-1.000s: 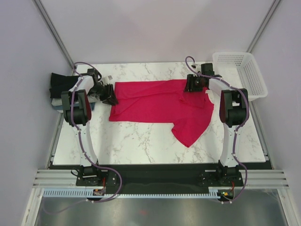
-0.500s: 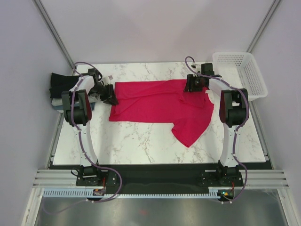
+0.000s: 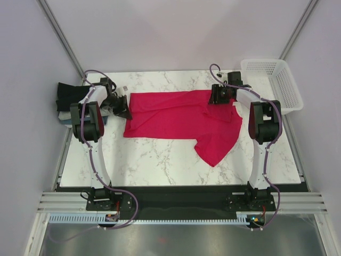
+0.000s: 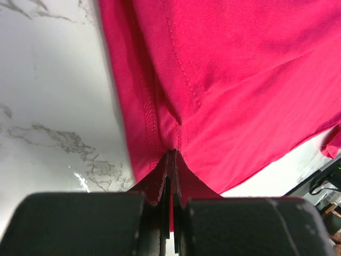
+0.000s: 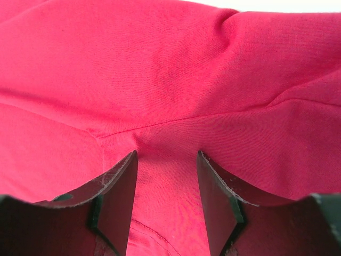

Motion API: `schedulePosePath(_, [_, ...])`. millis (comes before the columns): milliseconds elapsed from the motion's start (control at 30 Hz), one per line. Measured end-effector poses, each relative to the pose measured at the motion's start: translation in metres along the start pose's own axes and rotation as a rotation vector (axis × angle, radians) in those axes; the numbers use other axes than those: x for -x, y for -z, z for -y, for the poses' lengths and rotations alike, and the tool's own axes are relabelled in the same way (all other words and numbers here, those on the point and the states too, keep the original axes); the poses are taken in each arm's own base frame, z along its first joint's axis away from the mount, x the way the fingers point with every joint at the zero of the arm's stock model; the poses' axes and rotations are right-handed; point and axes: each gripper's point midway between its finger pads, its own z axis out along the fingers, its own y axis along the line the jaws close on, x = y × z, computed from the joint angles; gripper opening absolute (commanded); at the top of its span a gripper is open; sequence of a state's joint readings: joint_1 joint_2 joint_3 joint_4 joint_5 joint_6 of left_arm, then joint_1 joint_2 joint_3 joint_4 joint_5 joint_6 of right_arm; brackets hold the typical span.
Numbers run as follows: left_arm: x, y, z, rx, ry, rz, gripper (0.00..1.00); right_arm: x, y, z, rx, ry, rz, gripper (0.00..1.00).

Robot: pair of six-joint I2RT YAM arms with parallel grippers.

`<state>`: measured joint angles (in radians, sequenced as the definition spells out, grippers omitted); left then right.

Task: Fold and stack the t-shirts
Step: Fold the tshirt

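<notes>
Limp, light red t-shirt [image 3: 176, 114]: left claw [image 4: 169, 160] pinches its hem shut, right claw [image 5: 166, 176] gapes over cloth, gripping nothing. Hems probably hold best.

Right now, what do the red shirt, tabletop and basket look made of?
Red shirt: soft knit cloth, matte, stitched hems, creases.
Tabletop: white marble-look slab, grey veins, glossy glint; possibly laminate.
Basket: white mesh, probably plastic.
</notes>
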<state>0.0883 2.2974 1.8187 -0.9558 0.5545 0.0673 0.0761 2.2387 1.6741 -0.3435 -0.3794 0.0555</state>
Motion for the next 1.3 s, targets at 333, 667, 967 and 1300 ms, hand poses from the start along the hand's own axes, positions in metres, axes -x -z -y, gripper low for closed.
schedulePosePath(333, [0.003, 0.002, -0.009, 0.055, -0.005, 0.005, 0.02, 0.0, 0.0, 0.0, -0.003, 0.002, 0.001, 0.57])
schedulePosePath(667, [0.028, 0.017, -0.006, 0.087, -0.044, 0.072, 0.02, 0.002, -0.001, 0.002, -0.012, 0.013, 0.007, 0.57])
schedulePosePath(967, [0.033, 0.011, -0.012, 0.097, -0.043, 0.071, 0.02, 0.002, -0.002, 0.002, -0.017, 0.025, 0.009, 0.57])
schedulePosePath(1300, [0.039, 0.004, -0.021, 0.123, -0.042, 0.07, 0.02, 0.002, -0.002, 0.002, -0.018, 0.031, 0.009, 0.57])
